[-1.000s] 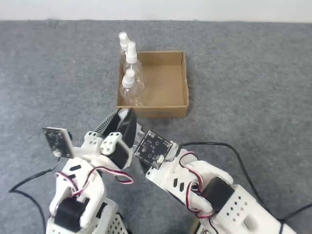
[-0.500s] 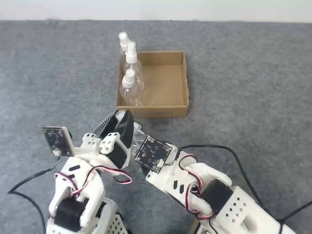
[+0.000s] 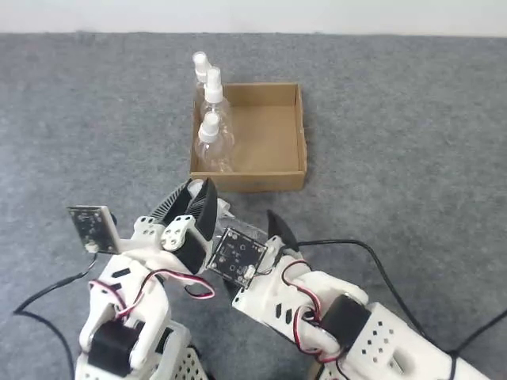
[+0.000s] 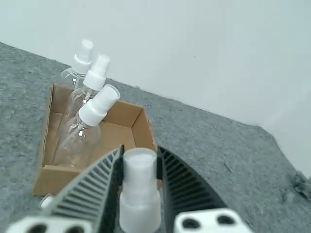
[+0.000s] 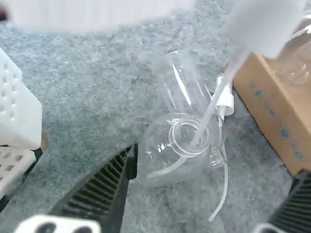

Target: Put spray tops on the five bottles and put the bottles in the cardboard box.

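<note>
Bottles (image 3: pixel 214 142) with tops already on, three of them, are lining one side wall of the cardboard box (image 3: pixel 273 134) in the high view. Two are standing inside. The farthest is sitting at the far corner, and I cannot tell whether it is in the box. The left gripper (image 3: pixel 201 191) is hanging just short of the box's near wall, with the right arm (image 3: pixel 348 317) held close beside it above the grey table (image 3: pixel 412 119).

From the left wrist, the left gripper's fingers (image 4: pixel 99 189) are clamping a white spray top (image 4: pixel 140 187) upright between them, touching it on both sides. The box and the three capped bottles are showing beyond.

From the right wrist, the right gripper (image 5: pixel 217 162) is spreading its fingers wide apart, gripping nothing. An uncapped clear bottle (image 5: pixel 170 160) is standing between them, nearer one finger. A thin dip tube (image 5: pixel 214 102) is slanting down from the blurred white top above into its neck. A second clear bottle (image 5: pixel 182 80) appears to be lying on the table just beyond it. A loose spray top (image 5: pixel 226 99) with its own tube is lying beside them, near the box wall.
</note>
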You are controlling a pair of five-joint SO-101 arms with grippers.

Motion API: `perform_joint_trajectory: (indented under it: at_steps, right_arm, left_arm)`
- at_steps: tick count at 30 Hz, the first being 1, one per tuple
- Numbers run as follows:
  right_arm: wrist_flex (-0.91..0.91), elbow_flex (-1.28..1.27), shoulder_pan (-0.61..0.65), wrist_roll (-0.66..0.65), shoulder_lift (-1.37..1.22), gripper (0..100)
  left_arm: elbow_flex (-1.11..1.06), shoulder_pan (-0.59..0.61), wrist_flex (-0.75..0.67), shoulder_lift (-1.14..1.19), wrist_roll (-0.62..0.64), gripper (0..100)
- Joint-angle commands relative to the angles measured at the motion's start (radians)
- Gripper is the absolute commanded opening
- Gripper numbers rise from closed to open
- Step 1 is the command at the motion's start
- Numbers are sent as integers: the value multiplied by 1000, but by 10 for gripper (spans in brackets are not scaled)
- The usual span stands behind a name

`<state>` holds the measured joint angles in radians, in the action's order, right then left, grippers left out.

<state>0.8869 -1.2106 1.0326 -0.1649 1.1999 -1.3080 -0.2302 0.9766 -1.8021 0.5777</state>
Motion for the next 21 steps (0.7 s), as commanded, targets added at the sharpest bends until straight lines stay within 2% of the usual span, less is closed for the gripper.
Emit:
perform_joint_trajectory:
  at_steps: [1, 6, 21]
  right_arm:
    - [-58, 6, 15, 12, -10, 425]
    - [-165, -71, 13, 15, -7, 424]
    - [-176, -130, -2, 17, -2, 423]
  left_arm:
    - [47, 6, 3, -17, 3, 13]
    - [45, 6, 18, -17, 3, 13]
    - [10, -2, 25, -17, -46, 13]
